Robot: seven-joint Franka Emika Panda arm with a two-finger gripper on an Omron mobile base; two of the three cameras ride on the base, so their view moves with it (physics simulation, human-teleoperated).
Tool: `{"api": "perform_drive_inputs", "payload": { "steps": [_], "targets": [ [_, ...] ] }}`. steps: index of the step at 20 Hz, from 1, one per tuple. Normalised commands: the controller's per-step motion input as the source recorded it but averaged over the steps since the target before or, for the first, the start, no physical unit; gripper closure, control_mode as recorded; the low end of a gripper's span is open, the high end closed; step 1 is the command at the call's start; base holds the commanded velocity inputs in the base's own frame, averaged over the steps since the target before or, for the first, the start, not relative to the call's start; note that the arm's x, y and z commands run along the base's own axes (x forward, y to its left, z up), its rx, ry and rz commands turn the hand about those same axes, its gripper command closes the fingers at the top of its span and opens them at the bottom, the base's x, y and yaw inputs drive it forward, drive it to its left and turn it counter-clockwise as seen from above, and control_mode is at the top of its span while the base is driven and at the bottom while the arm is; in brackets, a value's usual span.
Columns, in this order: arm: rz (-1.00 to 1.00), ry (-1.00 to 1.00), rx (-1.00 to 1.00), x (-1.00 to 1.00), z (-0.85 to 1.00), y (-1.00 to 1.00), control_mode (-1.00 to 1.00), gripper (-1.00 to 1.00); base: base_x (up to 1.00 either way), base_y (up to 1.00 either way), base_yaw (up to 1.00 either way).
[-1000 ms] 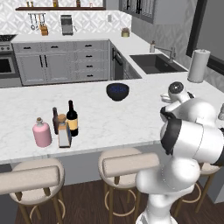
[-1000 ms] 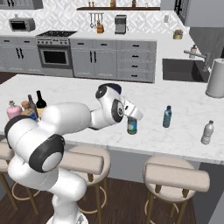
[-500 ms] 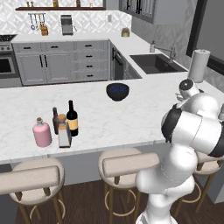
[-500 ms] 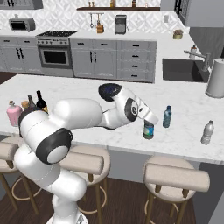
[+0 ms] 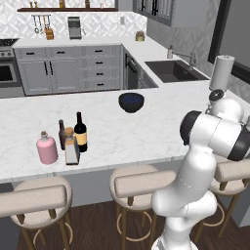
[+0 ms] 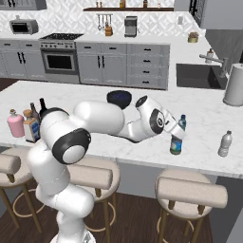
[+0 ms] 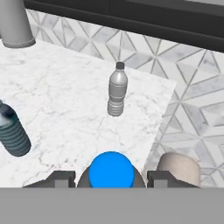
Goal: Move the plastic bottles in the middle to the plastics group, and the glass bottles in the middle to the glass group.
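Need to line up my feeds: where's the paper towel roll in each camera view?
Left base view: paper towel roll stands far right, upper half, beside the sink.
Right base view: far right edge, upper half, right of the sink.
Hand view: top left corner, a grey cylinder cut off by the frame.
Shared landmark: the white marble counter it stands on; the gripper holds the blue-capped bottle over it.
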Motion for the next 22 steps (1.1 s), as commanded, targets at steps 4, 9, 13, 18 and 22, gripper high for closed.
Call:
{"api": "perform_drive_inputs", "payload": {
  "steps": [4, 9, 13, 18, 22],
  "targets": [
    [0.00, -0.01, 0.02, 0.14, -0.05, -0.41, -1.00, 1.00, 0.00, 0.00, 0.00],
    [0.00, 0.00, 0.04, 0.27, -0.01, -0.39, -1.00, 1.00, 0.00, 0.00, 0.00],
    [0.00, 0.00, 0.00, 0.32, -0.08, -0.19, -1.00, 1.00, 0.00, 0.00, 0.00],
    [0.00, 0.00, 0.00, 0.39, -0.19, -0.06, -1.00, 1.00, 0.00, 0.00, 0.00],
    [0.00, 0.02, 0.00, 0.30, -0.32, -0.02, -1.00, 1.00, 0.00, 0.00, 0.00]
  ]
}}
